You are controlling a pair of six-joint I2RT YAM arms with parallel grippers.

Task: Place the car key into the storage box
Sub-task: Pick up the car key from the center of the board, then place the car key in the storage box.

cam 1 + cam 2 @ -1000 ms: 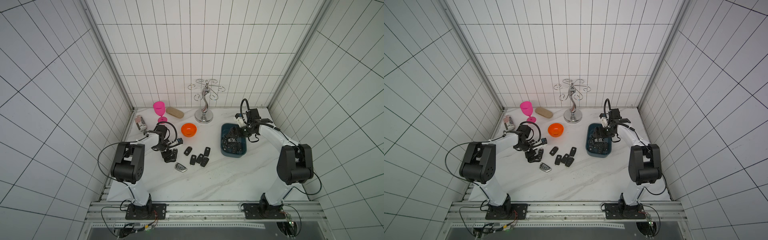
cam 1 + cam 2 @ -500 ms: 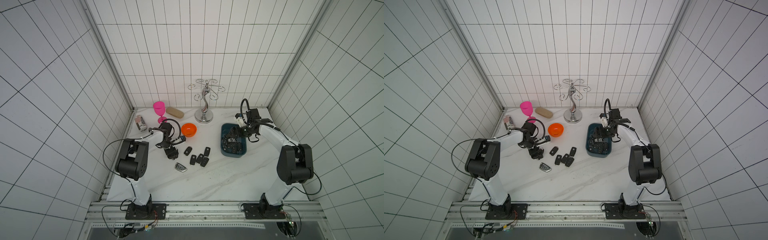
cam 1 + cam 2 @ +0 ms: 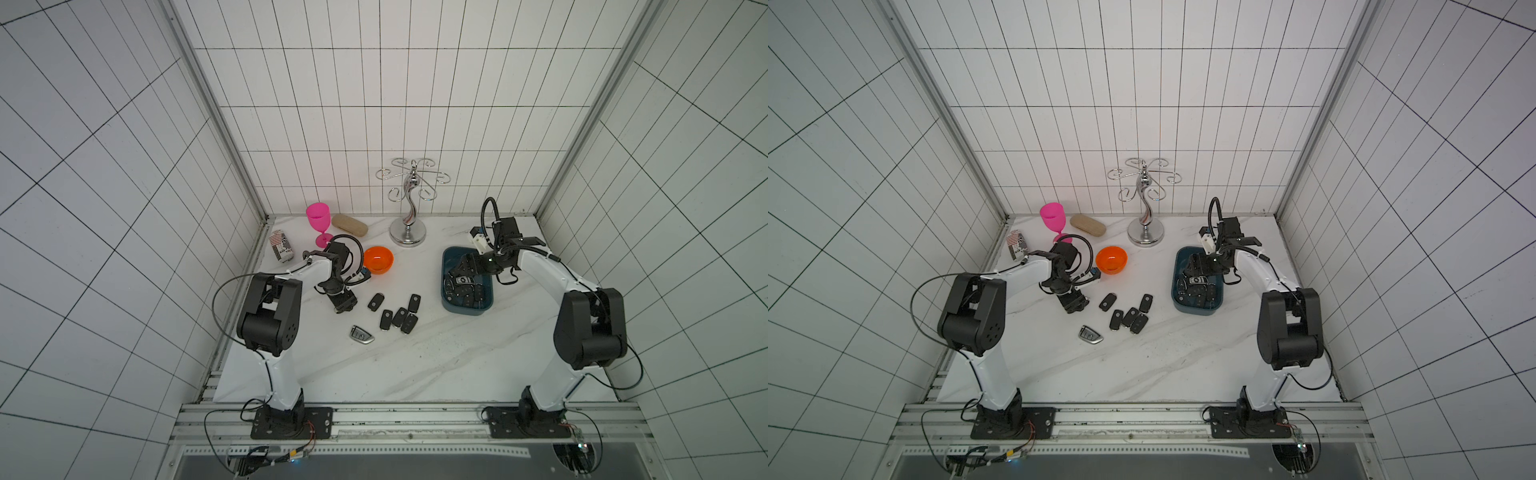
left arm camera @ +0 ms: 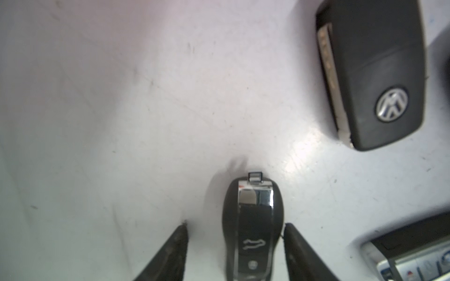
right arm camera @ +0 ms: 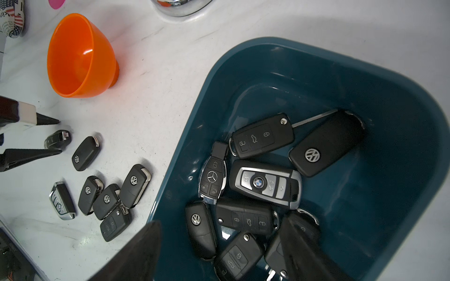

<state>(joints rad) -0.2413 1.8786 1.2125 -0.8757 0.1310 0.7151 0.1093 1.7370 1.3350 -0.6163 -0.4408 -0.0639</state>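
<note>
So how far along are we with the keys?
Done: a pile of keys already lies in the storage box. In hand: left gripper straddles one key on the table, not yet clamped. To do: six more keys beside it; right gripper open over the box.

Loose black car keys (image 3: pixel 1131 317) on white table (image 3: pixel 1142 365), beside teal storage box (image 3: pixel 1196 310)

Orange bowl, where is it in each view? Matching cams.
In a top view: orange bowl, left of the storage box.
In a top view: orange bowl, same spot.
Left wrist: not in it.
Right wrist: orange bowl, outside the storage box.
Shared landmark: storage box, missing only from left wrist.
</note>
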